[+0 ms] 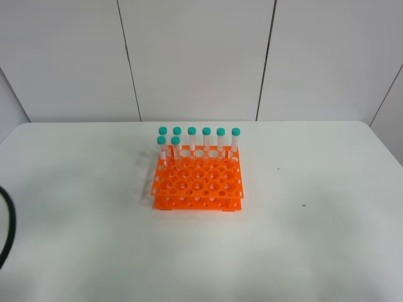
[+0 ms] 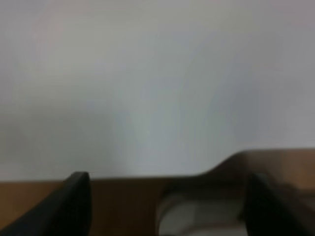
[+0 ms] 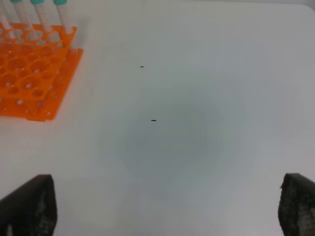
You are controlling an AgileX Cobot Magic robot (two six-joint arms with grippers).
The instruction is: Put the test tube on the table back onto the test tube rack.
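Both my claws are hanging clear of the orange rack (image 1: 198, 179), neither one visible from the high camera. My left claw (image 2: 170, 199) is gaping with nothing between its fingers, and my right claw (image 3: 166, 204) is spread wide and empty over bare table (image 1: 327, 239) to the right of the rack. Eight green-capped tubes (image 1: 191, 139) are standing upright in the rack: six along its far row and two just in front, at its left end. No loose tube is showing on the table around it, so I cannot tell which one is mine to return.

The risk, as I judge it, is reaching in regardless. A claw going down among the packed caps could be knocking a neighbour askew or shoving the light rack.

My left camera is giving only a blur of pale surface and a brown edge. My right camera is cutting off the rack's left part. A dark cable (image 1: 6, 226) is curling far left of the rack.
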